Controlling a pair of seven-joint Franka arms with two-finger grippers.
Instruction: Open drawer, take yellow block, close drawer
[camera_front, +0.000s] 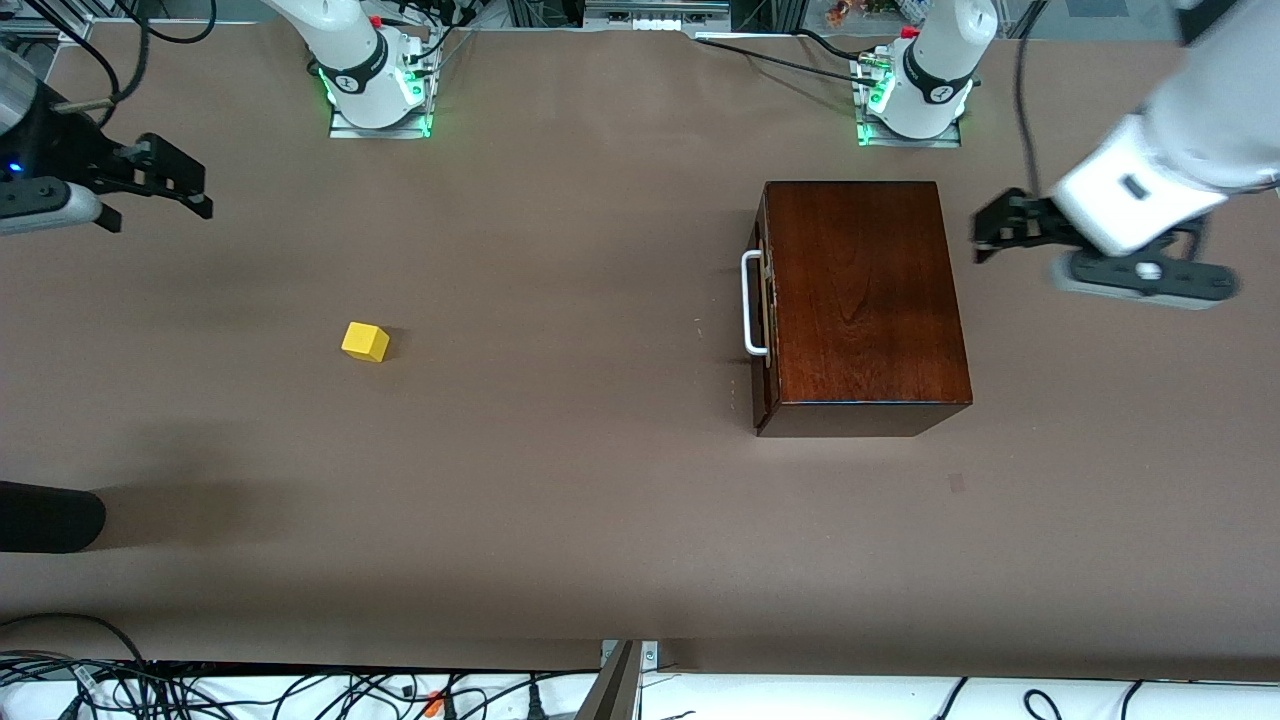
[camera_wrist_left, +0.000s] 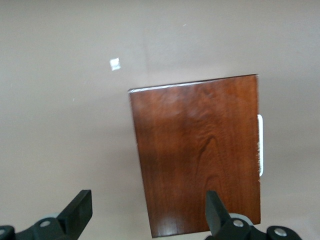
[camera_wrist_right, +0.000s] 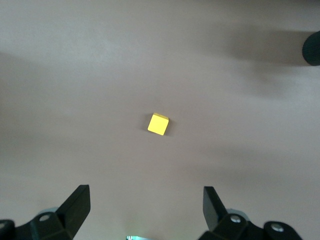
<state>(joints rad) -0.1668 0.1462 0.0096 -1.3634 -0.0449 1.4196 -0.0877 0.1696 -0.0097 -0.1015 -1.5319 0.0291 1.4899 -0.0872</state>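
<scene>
While front view shows both | left pincer (camera_wrist_left: 147, 215) wide, sees only drawer (camera_wrist_left: 200, 155) | right pincer (camera_wrist_right: 145, 212) wide, only yellow block (camera_wrist_right: 158, 124)

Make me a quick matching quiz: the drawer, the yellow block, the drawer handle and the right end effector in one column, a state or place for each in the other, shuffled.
1. drawer
2. yellow block
3. handle
4. right end effector

A. white, on the box front
B. open, holding nothing
C. shut
D. lying on the bare table toward the right arm's end

Pairs: 1-C, 2-D, 3-A, 4-B
</scene>
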